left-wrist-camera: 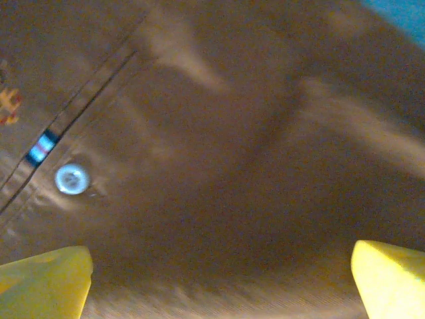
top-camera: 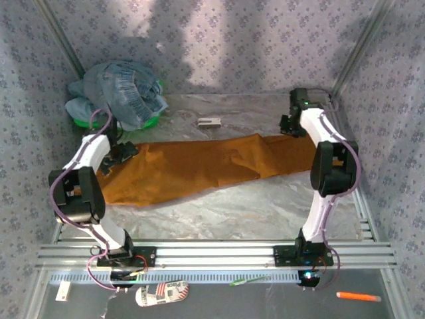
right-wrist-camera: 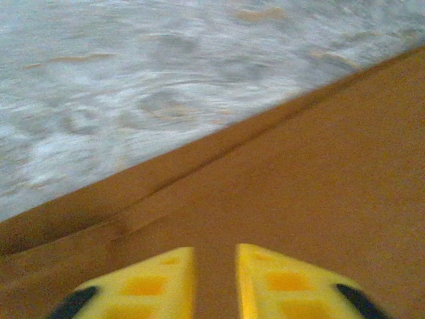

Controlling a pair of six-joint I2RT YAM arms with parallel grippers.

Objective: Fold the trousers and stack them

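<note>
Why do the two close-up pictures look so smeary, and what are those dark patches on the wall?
Top external view: sharp, with bright patches and soft shadows on the back wall. Left wrist view: dim and motion-blurred, the trousers smeared, a pale button glowing. Right wrist view: brighter, the table covering streaked by blur.

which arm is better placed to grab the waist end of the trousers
Left. The left gripper, open, hangs over the trousers at the waist button; the right gripper sits at the leg end.
</note>
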